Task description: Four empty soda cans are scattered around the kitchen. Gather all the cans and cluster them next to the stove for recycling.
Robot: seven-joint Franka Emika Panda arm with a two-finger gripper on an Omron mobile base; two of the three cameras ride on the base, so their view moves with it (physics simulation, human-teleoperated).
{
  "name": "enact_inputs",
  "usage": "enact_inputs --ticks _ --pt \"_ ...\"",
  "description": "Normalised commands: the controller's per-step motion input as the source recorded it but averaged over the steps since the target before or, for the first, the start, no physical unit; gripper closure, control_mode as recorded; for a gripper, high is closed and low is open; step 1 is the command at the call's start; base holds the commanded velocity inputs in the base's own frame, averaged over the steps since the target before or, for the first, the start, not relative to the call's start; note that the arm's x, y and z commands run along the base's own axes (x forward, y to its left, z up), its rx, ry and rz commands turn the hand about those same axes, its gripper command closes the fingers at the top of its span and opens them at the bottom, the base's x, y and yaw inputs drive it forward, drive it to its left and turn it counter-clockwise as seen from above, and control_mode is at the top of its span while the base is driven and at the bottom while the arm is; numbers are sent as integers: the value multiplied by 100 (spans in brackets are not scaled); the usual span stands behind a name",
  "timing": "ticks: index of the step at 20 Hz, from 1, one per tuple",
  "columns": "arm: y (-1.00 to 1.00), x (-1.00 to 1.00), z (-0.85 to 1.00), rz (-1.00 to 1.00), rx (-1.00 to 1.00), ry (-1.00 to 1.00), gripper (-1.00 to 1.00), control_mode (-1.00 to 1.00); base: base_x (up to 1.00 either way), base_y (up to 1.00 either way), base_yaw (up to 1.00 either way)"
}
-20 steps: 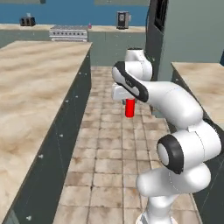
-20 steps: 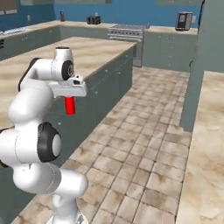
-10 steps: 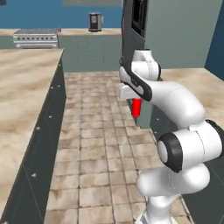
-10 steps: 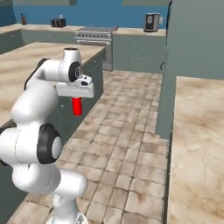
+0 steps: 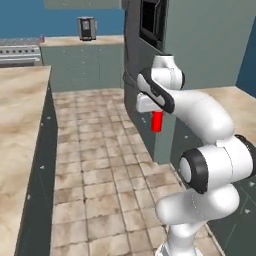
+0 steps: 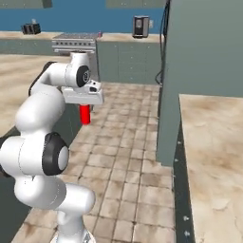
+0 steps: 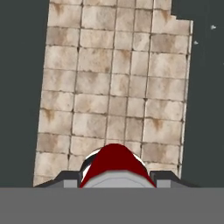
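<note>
A red soda can (image 5: 157, 121) hangs upright over the tiled floor, with my gripper (image 5: 156, 114) shut on its upper part. From the right base the same can (image 6: 85, 114) shows below the white hand, gripper (image 6: 85, 107) clamped on it. In the hand view the can's red body (image 7: 114, 162) sits between the two dark fingertips, gripper (image 7: 114, 177) closed around it. The stove (image 5: 19, 53) stands far back against the blue wall, stove (image 6: 74, 42) with a row of knobs. A small purple-pink can (image 6: 100, 34) stands by its right edge.
A beige island counter (image 5: 20, 125) runs along the left. A tall grey-green cabinet column (image 5: 190, 45) with a black panel rises just behind the arm. Another counter (image 6: 213, 142) lies right. A coffee machine (image 5: 86, 28) stands on the back counter. Tiled aisle (image 5: 95, 160) between.
The whole picture has shifted: the base has moved and turned, bringing the tall cabinet close. The red can stays held in the shut gripper throughout.
</note>
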Motion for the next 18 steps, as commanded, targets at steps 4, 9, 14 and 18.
enact_inputs --ticks 4,9,14,18 --pt "0 0 0 0 0 0 100 100 100 50 -1" --pt "0 0 0 0 0 0 100 100 100 2 0" --pt "0 0 0 0 0 0 100 100 100 22 0" --pt "0 0 0 0 0 0 100 100 100 34 0"
